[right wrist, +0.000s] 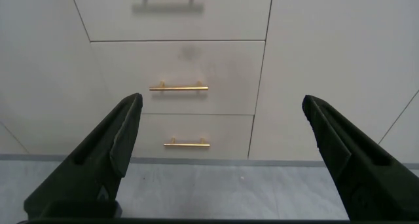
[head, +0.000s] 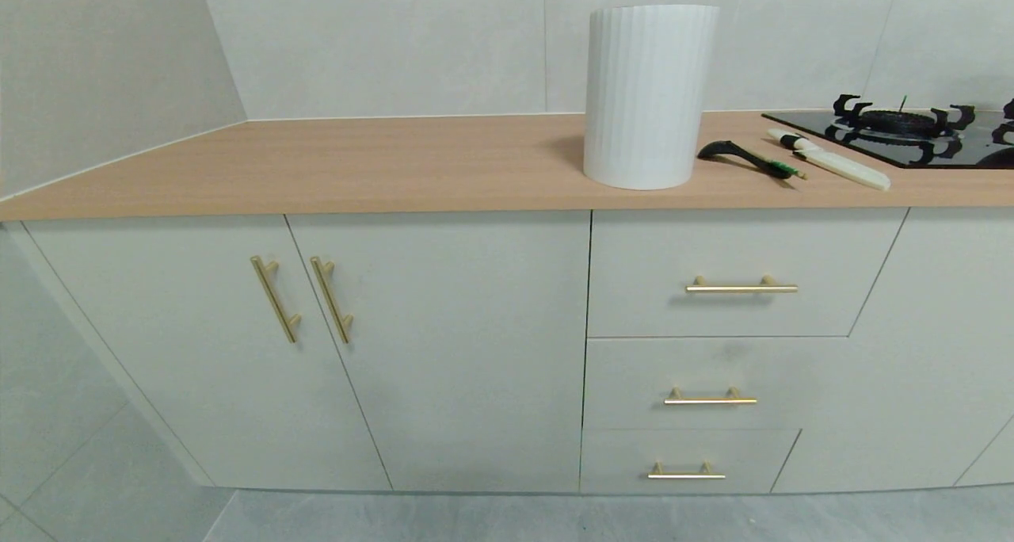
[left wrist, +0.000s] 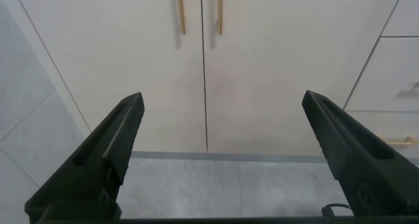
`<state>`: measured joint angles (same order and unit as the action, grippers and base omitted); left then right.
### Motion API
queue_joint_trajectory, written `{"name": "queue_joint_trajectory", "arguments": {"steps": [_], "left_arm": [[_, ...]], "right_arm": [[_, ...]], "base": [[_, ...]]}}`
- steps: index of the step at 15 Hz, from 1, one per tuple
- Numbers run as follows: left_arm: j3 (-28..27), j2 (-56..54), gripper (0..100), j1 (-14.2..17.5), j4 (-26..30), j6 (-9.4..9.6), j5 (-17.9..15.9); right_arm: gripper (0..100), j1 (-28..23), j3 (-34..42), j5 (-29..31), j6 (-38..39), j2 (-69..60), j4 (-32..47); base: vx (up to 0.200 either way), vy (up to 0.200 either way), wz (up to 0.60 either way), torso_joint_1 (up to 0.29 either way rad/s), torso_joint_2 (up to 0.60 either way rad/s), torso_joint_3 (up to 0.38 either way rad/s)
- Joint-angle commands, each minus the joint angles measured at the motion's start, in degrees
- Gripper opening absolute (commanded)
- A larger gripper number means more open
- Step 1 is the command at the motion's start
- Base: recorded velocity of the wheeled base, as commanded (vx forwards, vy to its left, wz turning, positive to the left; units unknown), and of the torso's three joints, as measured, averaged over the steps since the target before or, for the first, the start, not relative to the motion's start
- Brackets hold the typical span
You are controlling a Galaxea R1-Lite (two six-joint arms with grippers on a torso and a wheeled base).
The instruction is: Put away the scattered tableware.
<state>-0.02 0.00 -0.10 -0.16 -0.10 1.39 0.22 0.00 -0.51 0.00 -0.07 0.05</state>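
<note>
On the wooden countertop (head: 356, 166) stands a tall white ribbed holder (head: 648, 94). Just right of it lie a black ladle-like utensil with a green handle (head: 749, 158) and a white knife (head: 832, 161), both flat on the counter. My left gripper (left wrist: 222, 109) is open, low in front of the double cabinet doors (left wrist: 203, 67), with nothing between its fingers. My right gripper (right wrist: 222, 109) is open too, low in front of the stack of drawers (right wrist: 180, 73), holding nothing.
A black gas hob (head: 911, 134) sits at the counter's right end, behind the knife. Below the counter are two doors with gold handles (head: 305, 298) and three drawers with gold bar handles (head: 741, 288). Grey tiled floor (head: 475, 518) lies below.
</note>
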Motion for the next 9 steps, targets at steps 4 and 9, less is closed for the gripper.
{"name": "queue_joint_trajectory", "arguments": {"steps": [4, 9], "left_arm": [[0.0, 0.1, 100, 0.0, 0.0, 0.01, 0.0], [0.0, 0.1, 100, 0.0, 0.0, 0.01, 0.0]], "right_arm": [[100, 0.0, 0.0, 0.0, 0.2, 0.1, 0.0], [100, 0.4, -6.9, -2.0, 1.1, 1.5, -0.3]], "base": [[0.0, 0.0, 0.0, 0.0, 0.0, 0.0], [0.0, 0.0, 0.0, 0.0, 0.0, 0.0]]}}
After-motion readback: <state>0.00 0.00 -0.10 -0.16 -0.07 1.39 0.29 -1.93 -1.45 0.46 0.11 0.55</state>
